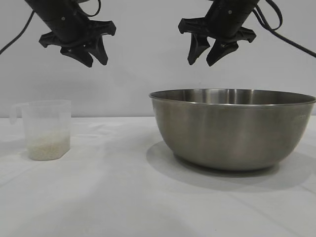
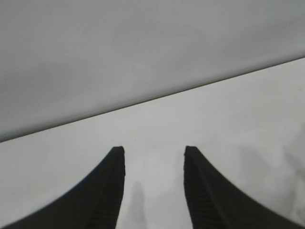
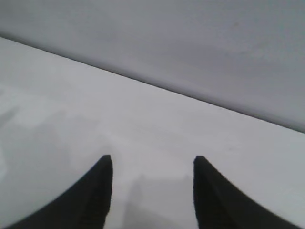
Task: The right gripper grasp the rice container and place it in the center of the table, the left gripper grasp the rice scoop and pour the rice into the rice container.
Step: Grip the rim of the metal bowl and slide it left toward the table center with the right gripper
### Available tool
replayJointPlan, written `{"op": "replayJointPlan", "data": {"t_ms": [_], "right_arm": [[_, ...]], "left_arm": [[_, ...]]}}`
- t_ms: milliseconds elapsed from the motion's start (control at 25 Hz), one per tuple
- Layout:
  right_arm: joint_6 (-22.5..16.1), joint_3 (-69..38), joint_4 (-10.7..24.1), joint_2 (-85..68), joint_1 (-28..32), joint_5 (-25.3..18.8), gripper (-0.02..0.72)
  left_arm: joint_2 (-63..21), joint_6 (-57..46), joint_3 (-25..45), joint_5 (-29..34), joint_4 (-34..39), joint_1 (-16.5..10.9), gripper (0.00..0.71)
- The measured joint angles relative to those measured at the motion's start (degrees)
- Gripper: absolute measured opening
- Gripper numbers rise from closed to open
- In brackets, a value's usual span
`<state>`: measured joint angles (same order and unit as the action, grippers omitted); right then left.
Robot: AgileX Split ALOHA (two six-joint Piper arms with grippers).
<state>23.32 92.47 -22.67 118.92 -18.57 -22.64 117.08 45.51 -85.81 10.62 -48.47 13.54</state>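
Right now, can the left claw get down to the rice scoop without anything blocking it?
Probably yes. The left claw hangs open above the scoop, a little toward the bowl. Only open air lies between them, and the bowl stands well off to the side.

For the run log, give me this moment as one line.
left gripper: open, above rice scoop | right gripper: open, above rice container | rice: in scoop | nothing held

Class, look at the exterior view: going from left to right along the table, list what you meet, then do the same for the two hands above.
On the table: rice scoop holding rice → rice container. Above: left hand → right hand.
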Motion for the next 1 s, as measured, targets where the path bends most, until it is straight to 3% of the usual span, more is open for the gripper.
{"op": "replayJointPlan", "data": {"t_ms": [240, 360, 640, 880, 1000], "right_arm": [[0.0, 0.0, 0.0, 0.0, 0.0, -0.1, 0.365], [0.0, 0.0, 0.1, -0.4, 0.1, -3.1, 0.365], [-1.0, 0.0, 0.1, -8.2, 6.1, -18.5, 0.365], [-1.6, 0.0, 1.2, -10.2, 11.8, -38.0, 0.365], [-1.6, 0.0, 2.4, -10.2, 13.0, -45.4, 0.365]], "left_arm": [[0.0, 0.0, 0.0, -0.1, 0.0, 0.0, 0.264], [0.0, 0.0, 0.0, 0.0, 0.0, 0.0, 0.264], [0.0, 0.0, 0.0, 0.9, 0.0, 0.0, 0.264], [0.0, 0.0, 0.0, 1.0, 0.0, 0.0, 0.264], [0.0, 0.0, 0.0, 1.0, 0.0, 0.0, 0.264]]}}
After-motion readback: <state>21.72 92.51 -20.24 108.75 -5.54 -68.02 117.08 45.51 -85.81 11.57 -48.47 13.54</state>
